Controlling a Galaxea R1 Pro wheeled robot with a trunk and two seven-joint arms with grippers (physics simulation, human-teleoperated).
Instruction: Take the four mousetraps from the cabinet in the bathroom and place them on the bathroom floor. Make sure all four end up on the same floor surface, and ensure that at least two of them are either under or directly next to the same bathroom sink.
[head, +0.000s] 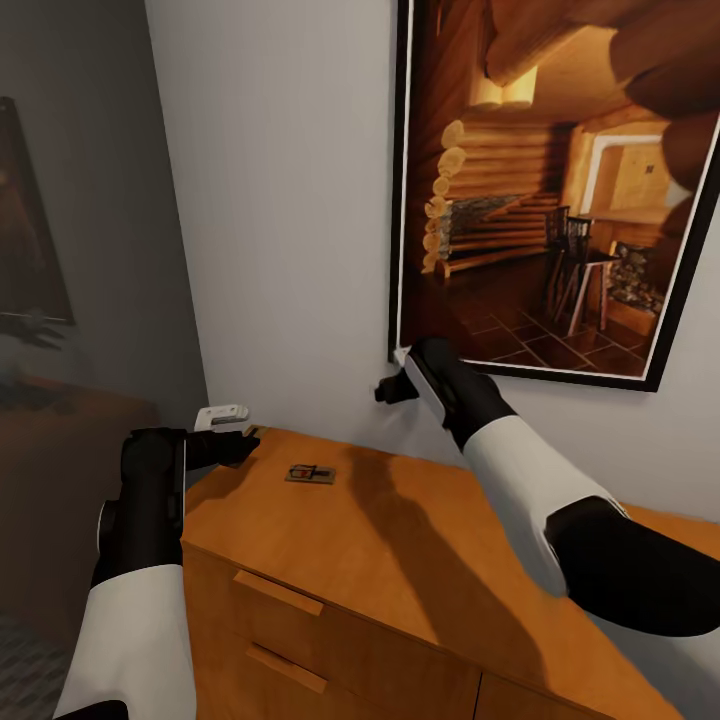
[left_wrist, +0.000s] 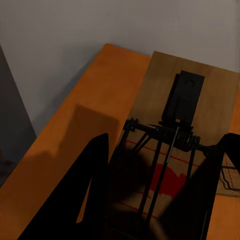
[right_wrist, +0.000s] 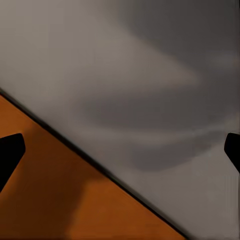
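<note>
My left gripper (head: 240, 441) is at the far left corner of an orange dresser top, shut on a mousetrap (left_wrist: 165, 100). This is a tan wooden slab with dark wire and a red mark, sitting between the black fingers (left_wrist: 90, 190) in the left wrist view. A second mousetrap (head: 310, 473) lies flat on the dresser top, a little to the right of that gripper. My right gripper (head: 386, 389) hangs open above the dresser's back edge, close to the wall, with nothing between its fingertips (right_wrist: 10, 150). The sink and the bathroom floor are out of view.
The orange wooden dresser (head: 400, 560) with drawer fronts stands against a pale wall (head: 280, 200). A large framed picture of a log cabin (head: 560, 190) hangs just above my right gripper. To the left is a dim grey area beside the dresser.
</note>
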